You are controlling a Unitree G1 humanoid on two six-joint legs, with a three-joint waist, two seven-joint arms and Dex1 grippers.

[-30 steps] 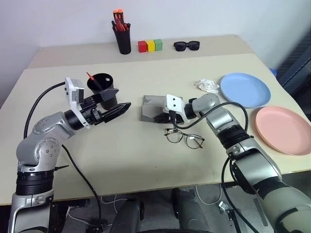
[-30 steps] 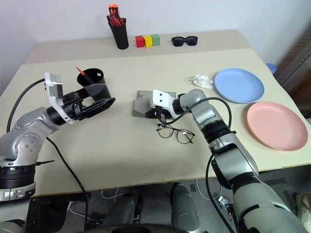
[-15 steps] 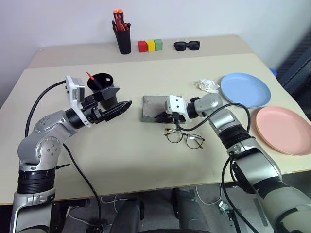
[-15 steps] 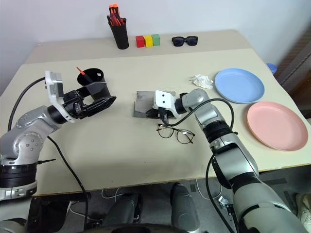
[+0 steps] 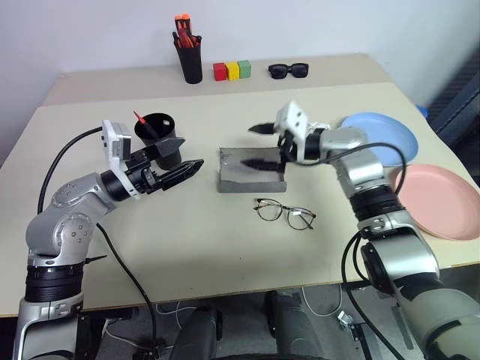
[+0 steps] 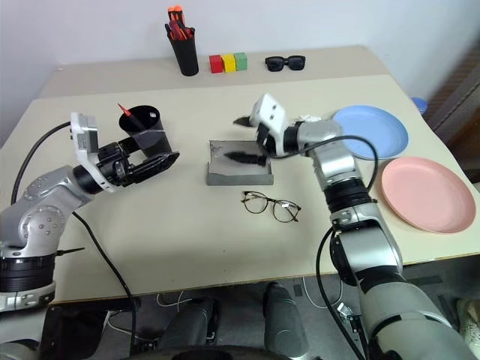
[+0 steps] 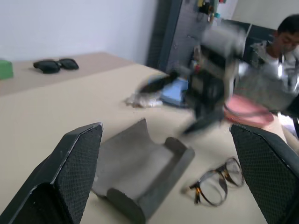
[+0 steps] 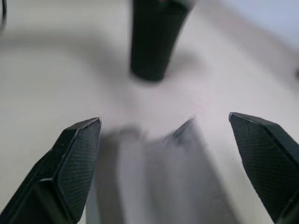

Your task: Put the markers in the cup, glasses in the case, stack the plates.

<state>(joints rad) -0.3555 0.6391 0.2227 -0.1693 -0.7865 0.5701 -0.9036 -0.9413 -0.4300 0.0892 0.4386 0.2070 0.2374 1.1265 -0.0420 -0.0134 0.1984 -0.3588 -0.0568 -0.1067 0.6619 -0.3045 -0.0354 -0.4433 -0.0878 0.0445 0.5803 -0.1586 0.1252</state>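
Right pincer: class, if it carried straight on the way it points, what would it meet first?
Probably the black cup: it lies ahead between the open right pincer's fingers, beyond the open grey case below. Depth is uncertain.

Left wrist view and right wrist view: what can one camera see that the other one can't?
The left wrist view has the wire glasses lying on the table beside the case, the dark sunglasses far back, some crumpled paper, the blue plate, the pink plate and a person behind the table. The right wrist view has a black cup standing upright beyond the case. Both have the grey case, lying open and with nothing in it.
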